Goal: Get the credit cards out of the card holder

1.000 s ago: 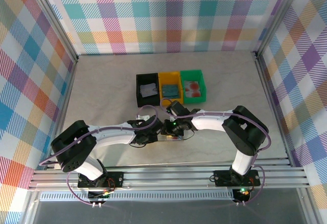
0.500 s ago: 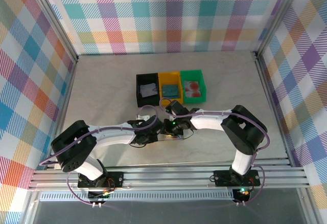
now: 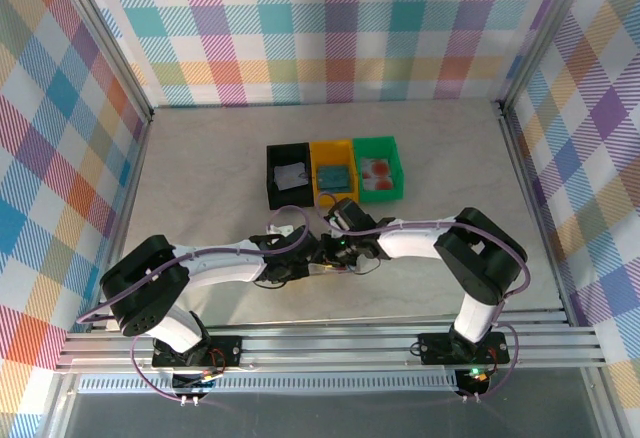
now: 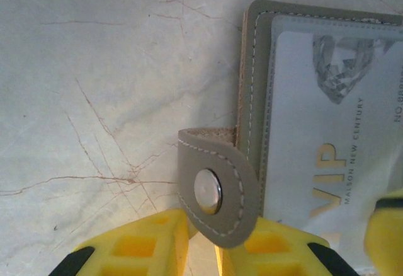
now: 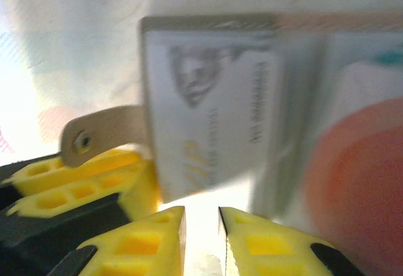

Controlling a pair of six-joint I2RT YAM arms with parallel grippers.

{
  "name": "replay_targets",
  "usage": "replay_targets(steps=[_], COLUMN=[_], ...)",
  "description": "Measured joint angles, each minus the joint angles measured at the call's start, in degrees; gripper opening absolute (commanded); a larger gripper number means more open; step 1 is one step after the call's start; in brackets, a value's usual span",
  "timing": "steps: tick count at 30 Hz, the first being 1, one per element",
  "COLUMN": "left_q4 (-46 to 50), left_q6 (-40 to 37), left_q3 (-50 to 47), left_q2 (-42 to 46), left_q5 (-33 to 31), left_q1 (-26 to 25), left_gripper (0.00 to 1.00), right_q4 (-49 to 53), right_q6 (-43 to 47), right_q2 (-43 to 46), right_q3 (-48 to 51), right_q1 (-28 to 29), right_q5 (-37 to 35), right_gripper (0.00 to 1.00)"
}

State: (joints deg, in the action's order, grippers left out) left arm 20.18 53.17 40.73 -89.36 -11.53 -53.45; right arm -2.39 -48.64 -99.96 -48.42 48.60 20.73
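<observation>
On worktop [image 4: 94,68], grey card holder [image 4: 250,87] lies open ahead of left pincer [image 4: 201,254] and right pincer [image 5: 201,235], white VIP credit card [image 4: 327,112] in its pocket. Snap tab [image 4: 217,194] overlaps left tips; right jaws a slit apart below card; grip unclear for both

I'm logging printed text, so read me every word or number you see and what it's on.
"VIP": gold letters on the whitish-grey plastic card in the grey folding card holder.
"MAISON NEW CENTURY": same card.
"NO.88": same card, cut off.
Contents of the black, yellow and green plastic trays: too small to read.
</observation>
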Motion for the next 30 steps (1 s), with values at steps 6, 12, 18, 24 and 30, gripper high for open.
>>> replay_targets(steps=[6, 12, 18, 24, 30], left_q4=[0.0, 0.1, 0.2, -0.7, -1.8], left_q6=[0.0, 0.0, -0.2, -0.3, -0.5], left_q3=[0.0, 0.0, -0.1, -0.9, -1.8], left_q2=[0.0, 0.2, 0.5, 1.1, 1.7], left_q5=[-0.1, -0.2, -0.2, -0.1, -0.1], left_q1=[0.0, 0.0, 0.0, 0.0, 0.0], left_gripper=[0.18, 0.18, 0.18, 0.19, 0.18], right_q4=[3.0, 8.3, 13.4, 16.9, 18.1], right_q6=[1.0, 2.8, 3.1, 3.3, 4.6], right_q2=[0.1, 2.0, 1.0, 0.1, 0.4], right_q3=[-1.4, -2.7, -5.3, -5.6, -5.6], right_q1=[0.8, 0.3, -1.2, -2.2, -2.9], right_q5=[-0.5, -3.9, -5.9, -7.7, -8.3], right_gripper=[0.19, 0.2, 0.18, 0.18, 0.19])
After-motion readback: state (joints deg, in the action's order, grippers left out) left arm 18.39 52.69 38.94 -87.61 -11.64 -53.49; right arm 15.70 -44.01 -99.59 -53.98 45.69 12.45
